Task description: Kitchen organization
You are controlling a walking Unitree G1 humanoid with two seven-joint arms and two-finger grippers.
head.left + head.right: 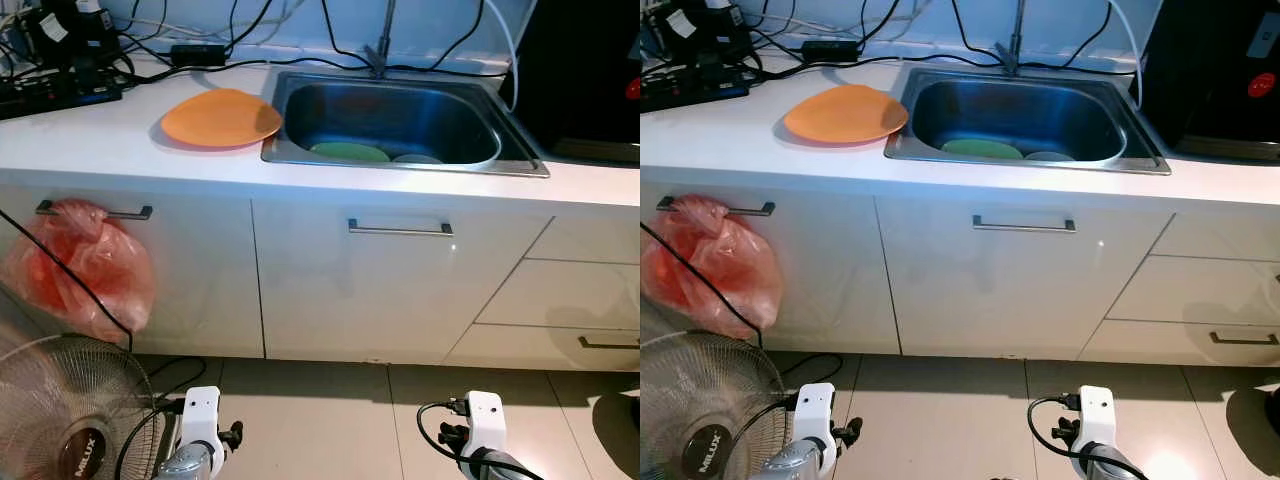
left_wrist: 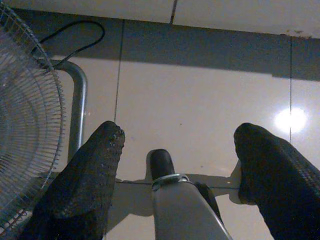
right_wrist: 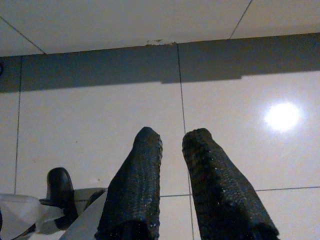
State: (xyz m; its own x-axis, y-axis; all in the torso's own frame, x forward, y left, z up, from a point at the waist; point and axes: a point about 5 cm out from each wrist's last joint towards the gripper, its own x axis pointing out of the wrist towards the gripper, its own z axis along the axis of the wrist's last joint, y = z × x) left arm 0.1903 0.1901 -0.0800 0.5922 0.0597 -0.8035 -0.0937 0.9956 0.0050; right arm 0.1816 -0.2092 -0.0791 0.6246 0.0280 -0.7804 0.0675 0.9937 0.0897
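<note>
head pair looks down at sink (image 1: pixel 400 120); wrist cameras face floor tiles (image 3: pixel 100 115).

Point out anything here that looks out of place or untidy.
A red plastic bag hangs from a cabinet handle. Cables clutter the back of the counter. Dishes sit in the sink, including a green plate. Nothing looks spilled or broken.

A white countertop (image 1: pixel 90 140) runs across the room, with a stainless steel sink (image 1: pixel 520 160) set into it. Below are white cabinet doors (image 1: pixel 370 290) with slim metal bar handles (image 1: pixel 400 230), and drawers (image 1: pixel 570 295) to the right. The floor (image 1: pixel 330 420) is glossy pale tile with dark grout lines, reflecting a bright ceiling light (image 3: pixel 282 116). Black cables (image 1: pixel 230 50) trail along the light wall behind the counter.
</note>
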